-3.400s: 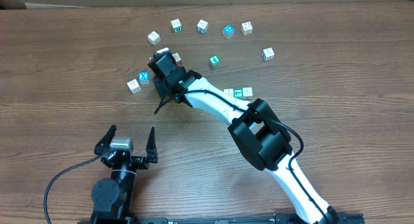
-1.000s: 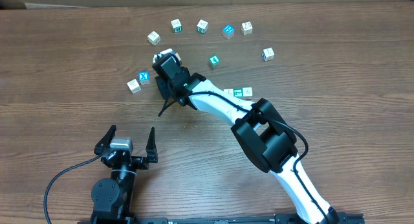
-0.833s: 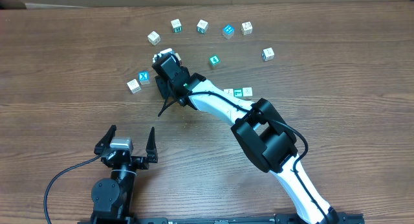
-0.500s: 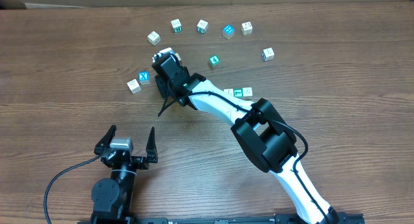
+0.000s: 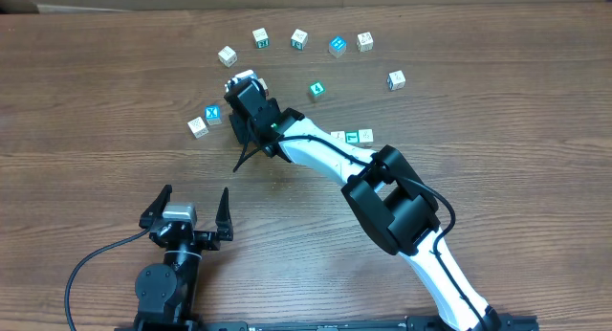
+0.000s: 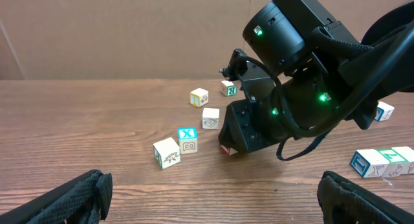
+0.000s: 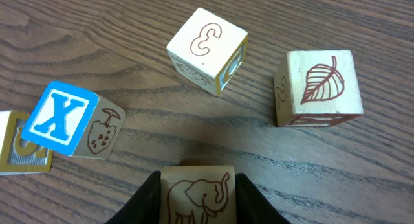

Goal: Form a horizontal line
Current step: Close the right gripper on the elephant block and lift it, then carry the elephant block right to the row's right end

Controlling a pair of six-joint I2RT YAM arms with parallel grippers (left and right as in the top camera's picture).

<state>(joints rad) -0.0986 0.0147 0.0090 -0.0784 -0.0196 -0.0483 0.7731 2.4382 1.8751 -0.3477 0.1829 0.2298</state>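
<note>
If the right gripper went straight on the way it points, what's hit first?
The right gripper would meet the elephant cube first, as it already sits between the fingers. Below that is probably the table, though depth is unclear.

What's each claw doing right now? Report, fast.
Left claw: open, holding nothing.
Right claw: closed on the elephant cube.

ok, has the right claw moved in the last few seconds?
Yes, slightly. In the overhead view the right claw has shifted a little to the right, away from the blue X cube, which has stayed put.
</note>
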